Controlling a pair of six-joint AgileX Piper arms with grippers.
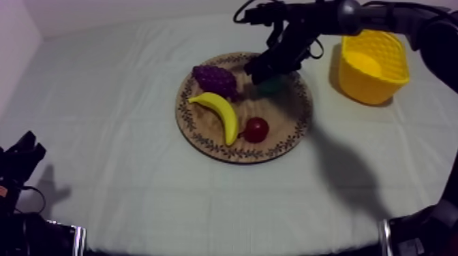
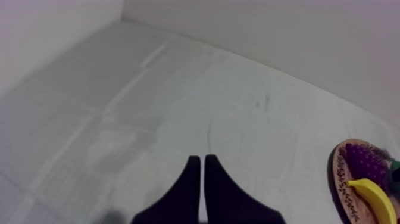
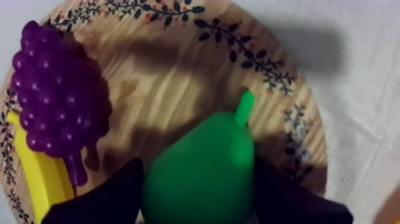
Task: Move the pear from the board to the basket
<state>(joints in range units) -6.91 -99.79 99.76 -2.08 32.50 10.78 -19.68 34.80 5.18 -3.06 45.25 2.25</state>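
The green pear (image 3: 205,173) lies on the round wooden board (image 1: 286,126), at its far right part. My right gripper (image 1: 268,68) is low over it, and from above just a bit of the pear (image 1: 274,87) shows beneath the fingers. In the right wrist view the two black fingers (image 3: 113,193) press against both sides of the pear, so the right gripper (image 3: 198,170) is shut on it. The yellow basket (image 1: 373,65) stands right of the board. My left gripper (image 1: 24,153) rests at the near left; its fingers (image 2: 191,179) lie together as a narrow wedge.
Purple grapes (image 1: 215,80), a banana (image 1: 219,112) and a small red fruit (image 1: 256,129) share the board. The grapes (image 3: 56,95) sit just left of the pear. Bare cloth lies between board and basket.
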